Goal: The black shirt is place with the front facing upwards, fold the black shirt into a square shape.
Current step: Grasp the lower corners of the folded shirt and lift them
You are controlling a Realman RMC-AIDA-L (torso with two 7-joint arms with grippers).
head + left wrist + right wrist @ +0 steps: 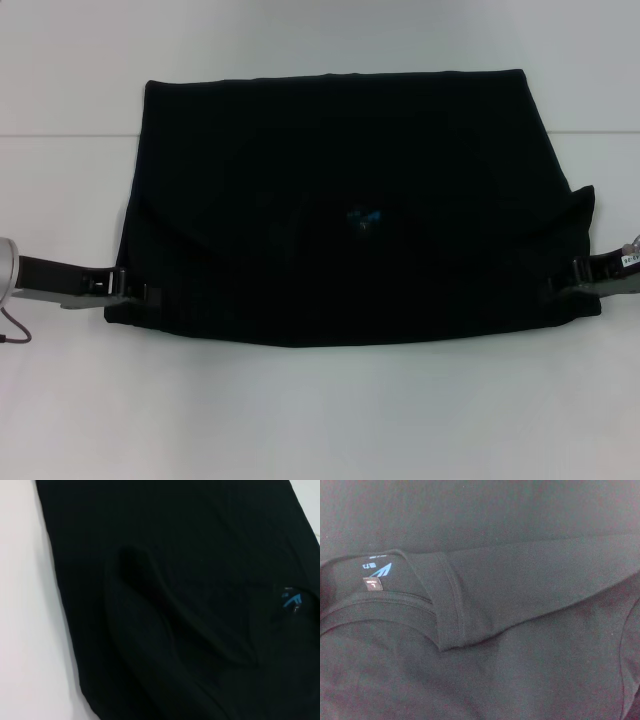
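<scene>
White tabletop filled the head view, with a faint seam line running across it toward the far edge. Black shirt lay flat at the table's middle, spread wide between the left and right edges, its far hem straight and parallel to the far edge. Both sleeves were folded inward over the body, making slanted flaps on each side. Small blue neck label showed near the shirt's centre; no lettering was visible on the cloth facing up.

Left gripper sat at the shirt's near-left corner, low on the table, touching the cloth edge; whether it pinched the fabric or was loose could not be told. Right gripper sat at the near-right corner against the folded sleeve edge; its grasp could not be told either.

Left wrist view: black cloth over nearly everything, a soft raised fold running diagonally, the blue label off to one side, and a strip of white table beside the shirt's edge.

Right wrist view: the ribbed collar band lay folded at the side of the neckline, with the blue label and a small white size tag inside the collar.
</scene>
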